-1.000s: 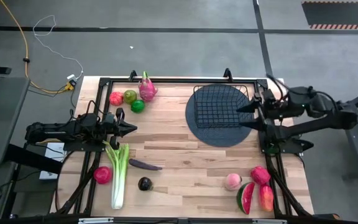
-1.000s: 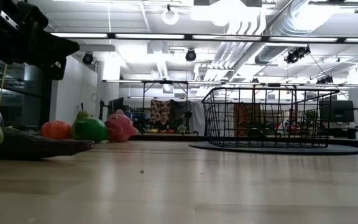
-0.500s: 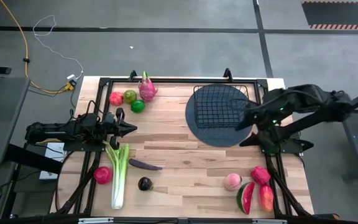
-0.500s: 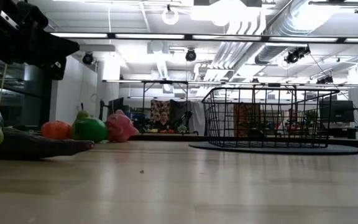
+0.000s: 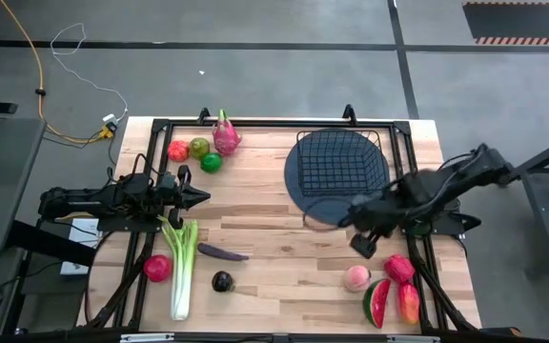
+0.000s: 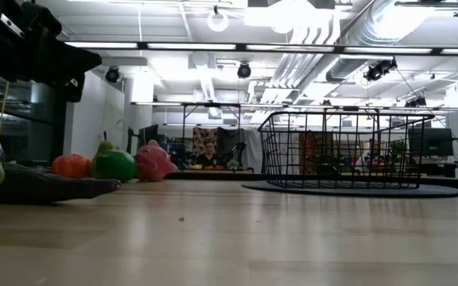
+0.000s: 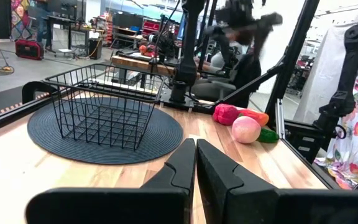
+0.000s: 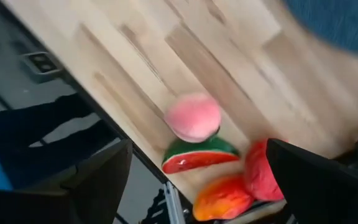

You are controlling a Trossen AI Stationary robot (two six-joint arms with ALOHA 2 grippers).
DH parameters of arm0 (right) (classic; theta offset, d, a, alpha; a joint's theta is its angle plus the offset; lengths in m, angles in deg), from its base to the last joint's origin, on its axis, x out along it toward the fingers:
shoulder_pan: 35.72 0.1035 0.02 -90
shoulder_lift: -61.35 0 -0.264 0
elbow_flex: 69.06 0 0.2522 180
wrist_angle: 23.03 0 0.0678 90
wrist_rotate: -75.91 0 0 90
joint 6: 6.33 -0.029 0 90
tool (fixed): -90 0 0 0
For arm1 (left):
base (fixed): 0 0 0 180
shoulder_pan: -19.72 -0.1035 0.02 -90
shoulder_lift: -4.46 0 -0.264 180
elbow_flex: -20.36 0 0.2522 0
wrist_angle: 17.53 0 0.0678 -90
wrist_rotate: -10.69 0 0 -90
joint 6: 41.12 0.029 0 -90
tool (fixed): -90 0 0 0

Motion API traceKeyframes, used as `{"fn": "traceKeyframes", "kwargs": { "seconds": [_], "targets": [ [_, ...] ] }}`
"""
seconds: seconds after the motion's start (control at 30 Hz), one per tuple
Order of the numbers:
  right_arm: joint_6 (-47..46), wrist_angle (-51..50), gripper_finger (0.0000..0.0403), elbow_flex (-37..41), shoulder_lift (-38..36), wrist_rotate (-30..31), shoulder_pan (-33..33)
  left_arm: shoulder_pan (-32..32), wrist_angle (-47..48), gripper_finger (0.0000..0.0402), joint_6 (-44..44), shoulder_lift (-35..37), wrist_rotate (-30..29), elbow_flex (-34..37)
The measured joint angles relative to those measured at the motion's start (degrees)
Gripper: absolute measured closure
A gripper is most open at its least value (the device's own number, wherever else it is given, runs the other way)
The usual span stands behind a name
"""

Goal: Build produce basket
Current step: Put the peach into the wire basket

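A: Where is the basket [image 5: 335, 162]?

B: On the dark round mat [image 5: 324, 202], at the far right part of the table [image 5: 274, 233]. Its wire grid holds nothing.

A: And the right gripper [image 5: 362, 229]?

B: Out over the table just beside the near edge of the mat, above the wood between the mat and the right-hand cluster of produce. Its fingers [image 8: 328, 183] stand wide apart, with nothing between them. Past them its wrist camera sees the peach-coloured fruit [image 8: 194, 117], the watermelon slice [image 8: 199, 155], the mango [image 8: 224, 196] and a red fruit [image 8: 261, 170], all close together near the table's corner.

A: The left gripper [image 5: 198, 197]?

B: Near the left edge, fingertips pressed together, empty, pointing across towards the basket. Just beside it lies the celery [image 5: 183, 264], with the eggplant [image 5: 222, 252], a dark round fruit [image 5: 221, 281] and a red round fruit [image 5: 157, 268] near it.

A: Anything at the far side?

B: The dragon fruit [image 5: 225, 134], beside a small group of red, yellow-green and green round fruits [image 5: 195, 152]
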Motion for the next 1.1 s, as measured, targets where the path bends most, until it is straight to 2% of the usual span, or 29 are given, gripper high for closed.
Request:
{"fn": "traceKeyframes", "kwargs": {
  "seconds": [0.2,0.37,0.77,1.1],
  "targets": [
    [-10.72,2.91,0.0040,2.47,6.55,-2.56,5.24,0.00,0.02,0.0396,0.02,0.00,0.00,0.00],
    [-16.08,5.41,0.0040,3.79,11.75,-3.34,8.35,0.01,0.01,0.0396,0.00,0.02,0.01,0.00],
    [-13.07,8.76,0.0040,4.16,21.34,-2.33,9.75,0.00,0.02,0.0396,0.00,0.02,0.02,0.00],
    [-5.22,9.70,0.0040,4.16,24.20,-2.44,9.77,0.00,0.02,0.0396,0.02,0.02,0.02,0.02]
  ]
}}
